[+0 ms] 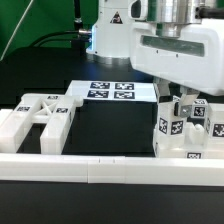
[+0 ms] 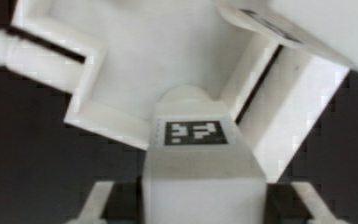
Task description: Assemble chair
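Note:
In the wrist view my gripper [image 2: 201, 205] is shut on a white square chair leg [image 2: 197, 160] with a black-and-white tag; the leg fills the space between the fingers [image 2: 105, 200]. Beyond its tip lie a flat white panel [image 2: 131, 95] and another white part [image 2: 304, 85]. In the exterior view my gripper [image 1: 182, 104] is low at the right, among upright tagged white chair parts [image 1: 166, 128]. A white blocky chair assembly [image 1: 42, 118] lies at the exterior view's left. The fingertips are mostly hidden there by the tagged parts.
The marker board [image 1: 110, 90] lies at the back centre. A long white border rail [image 1: 100, 168] runs along the front. The large white robot housing [image 1: 175, 45] fills the upper right. Black table surface [image 1: 110, 128] lies between the two groups of parts.

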### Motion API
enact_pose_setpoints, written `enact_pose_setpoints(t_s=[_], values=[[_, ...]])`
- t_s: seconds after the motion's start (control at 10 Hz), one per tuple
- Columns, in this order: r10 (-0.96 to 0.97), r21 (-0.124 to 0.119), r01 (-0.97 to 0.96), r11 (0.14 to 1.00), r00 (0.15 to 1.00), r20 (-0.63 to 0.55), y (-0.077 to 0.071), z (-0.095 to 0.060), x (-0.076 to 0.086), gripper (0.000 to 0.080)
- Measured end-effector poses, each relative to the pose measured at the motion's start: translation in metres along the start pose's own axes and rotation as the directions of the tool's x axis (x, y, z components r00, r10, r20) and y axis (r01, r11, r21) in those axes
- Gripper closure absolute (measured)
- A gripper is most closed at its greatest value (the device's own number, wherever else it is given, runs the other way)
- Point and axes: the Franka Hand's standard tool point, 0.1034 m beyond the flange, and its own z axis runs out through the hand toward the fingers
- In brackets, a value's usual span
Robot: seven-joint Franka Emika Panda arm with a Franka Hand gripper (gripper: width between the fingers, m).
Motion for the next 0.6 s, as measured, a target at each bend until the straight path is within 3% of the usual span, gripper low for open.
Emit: enact_pose_setpoints(t_s=[0.3, 0.4, 0.5, 0.6], values=[[0.05, 0.004, -0.05, 0.999, 0.999, 0.01, -0.0003, -0.0003, 0.0006, 0.0515], [0.034, 0.004, -0.034, 0.999, 0.999, 0.011, -0.0003, 0.0, 0.0003, 0.0431], [0.034, 0.004, -0.034, 0.999, 0.999, 0.011, -0.0002, 0.0002, 0.0001, 0.0295], [-0.016, 0.004, 0.016, 1.0, 1.0, 0.01, 0.0, 0.0003, 0.0006, 0.0295]])
